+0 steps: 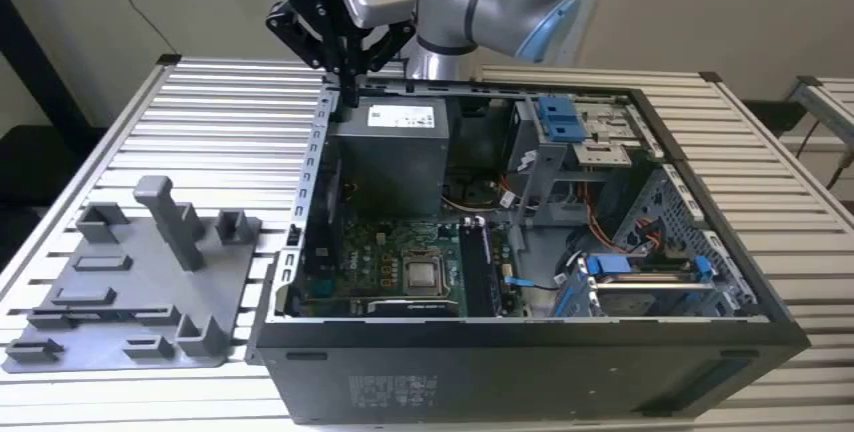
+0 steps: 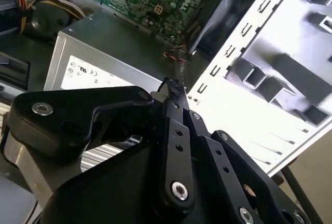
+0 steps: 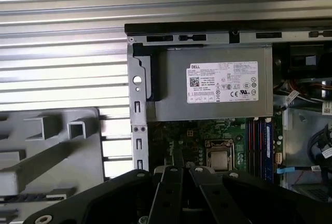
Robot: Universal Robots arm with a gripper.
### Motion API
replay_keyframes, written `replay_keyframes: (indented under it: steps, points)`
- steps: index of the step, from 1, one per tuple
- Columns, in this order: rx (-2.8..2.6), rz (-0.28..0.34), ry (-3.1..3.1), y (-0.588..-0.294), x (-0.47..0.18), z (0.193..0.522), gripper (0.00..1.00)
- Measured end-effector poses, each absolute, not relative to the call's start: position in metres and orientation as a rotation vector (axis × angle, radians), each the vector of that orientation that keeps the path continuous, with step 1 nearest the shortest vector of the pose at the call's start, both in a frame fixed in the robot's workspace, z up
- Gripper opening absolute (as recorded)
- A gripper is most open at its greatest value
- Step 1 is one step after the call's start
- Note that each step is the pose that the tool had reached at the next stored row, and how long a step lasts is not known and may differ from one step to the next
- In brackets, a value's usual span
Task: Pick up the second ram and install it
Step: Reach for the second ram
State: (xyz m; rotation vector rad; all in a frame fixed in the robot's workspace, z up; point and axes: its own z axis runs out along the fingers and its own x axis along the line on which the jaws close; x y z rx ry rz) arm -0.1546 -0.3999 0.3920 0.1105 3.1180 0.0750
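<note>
Telling the second ram from the long slots is not possible. In the first wrist view several narrow dark and blue strips stand side by side just beside the square metal processor socket on the green motherboard. I cannot tell which strip is board and which is slot.

The gripper hangs over the rear wall of the open black computer case, above the grey, boxy metal power supply. Its 2 black fingers are pressed together tip to tip.

The case also holds blue plastic drive brackets and orange cables.

On the exterior view's left, a grey plastic holder plate with upright blocks rests on the ribbed metal table. Its shallow recesses are empty.
</note>
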Motion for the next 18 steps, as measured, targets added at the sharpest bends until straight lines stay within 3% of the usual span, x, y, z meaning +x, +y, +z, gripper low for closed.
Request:
replay_keyframes:
  steps: [18]
  points:
    - [0.110, 0.075, 3.118, -0.400, -0.172, 0.392, 0.11]
